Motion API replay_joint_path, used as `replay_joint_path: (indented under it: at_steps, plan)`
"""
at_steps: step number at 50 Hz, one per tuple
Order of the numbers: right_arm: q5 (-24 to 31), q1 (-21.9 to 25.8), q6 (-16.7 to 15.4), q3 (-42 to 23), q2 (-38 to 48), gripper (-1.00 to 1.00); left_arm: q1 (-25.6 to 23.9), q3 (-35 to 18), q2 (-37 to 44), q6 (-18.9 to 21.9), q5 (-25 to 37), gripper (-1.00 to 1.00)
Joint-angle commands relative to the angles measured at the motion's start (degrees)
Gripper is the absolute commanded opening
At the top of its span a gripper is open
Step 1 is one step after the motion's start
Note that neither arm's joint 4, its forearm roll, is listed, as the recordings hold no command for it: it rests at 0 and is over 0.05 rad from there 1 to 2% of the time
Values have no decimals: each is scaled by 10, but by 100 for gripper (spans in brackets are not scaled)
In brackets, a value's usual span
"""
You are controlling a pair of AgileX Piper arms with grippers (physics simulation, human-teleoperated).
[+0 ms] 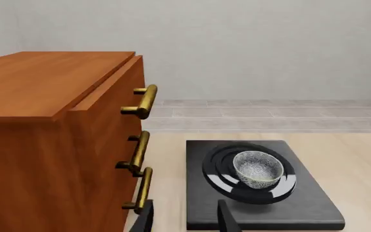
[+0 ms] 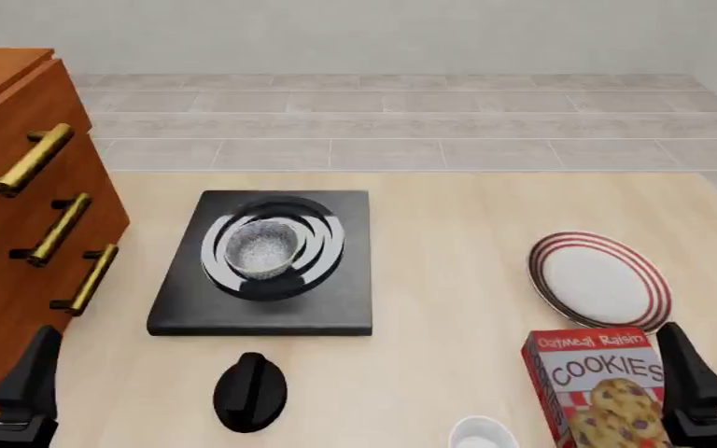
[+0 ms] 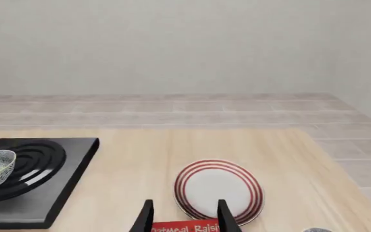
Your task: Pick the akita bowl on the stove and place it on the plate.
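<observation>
Front view: bowl on the burner, both arms back and empty

Front view shows the bowl (image 2: 264,249) sitting upright on the burner rings of the stove (image 2: 264,308), left of centre on the table (image 2: 458,280). The plate (image 2: 600,280) lies well apart to the right, bare, just behind the cookie box (image 2: 601,387). A knob (image 2: 250,392) sits near the stove's front edge, and a cabinet (image 2: 16,233) stands just beside the stove on the left.

The left gripper (image 1: 184,218) is spread and holds nothing; its wrist view has the bowl ahead with the cabinet close alongside. The right gripper (image 3: 184,216) is likewise parted and empty, facing the plate.

The bowl looks like glazed ceramic: rigid, light for its size, probably slick, and liable to chip if dropped or clamped hard. Its curved speckled light-grey outside gives little to squeeze, so the likely hold is a pinch over the rim, one finger inside and one outside, on the side nearest the left arm. The shiny burner may let it slide when nudged, so a straight descent seems wise, and the lift should stay level to avoid a swing in a one-sided grip
</observation>
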Motion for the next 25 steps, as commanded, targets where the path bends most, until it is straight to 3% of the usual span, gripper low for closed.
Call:
replay_joint_path:
  at_steps: [1,3,5,12,16,18,25]
  plan:
    - [-5,9,-4,8,-12,100,0,-2,4,0,-1,100]
    - [2,10,-9,5,-13,100,0,-2,4,-1,-1,100]
    - [0,15,15,0,-13,100,0,-2,4,-1,-1,100]
    - [13,24,0,-16,-12,100,0,-2,3,0,-1,100]
    - [-15,50,-15,-19,62,100,0,-2,3,0,-1,100]
    - [-11,46,-11,-22,57,100,0,-2,3,0,-1,100]
    - [0,60,42,-48,92,100,0,-2,4,0,-1,100]
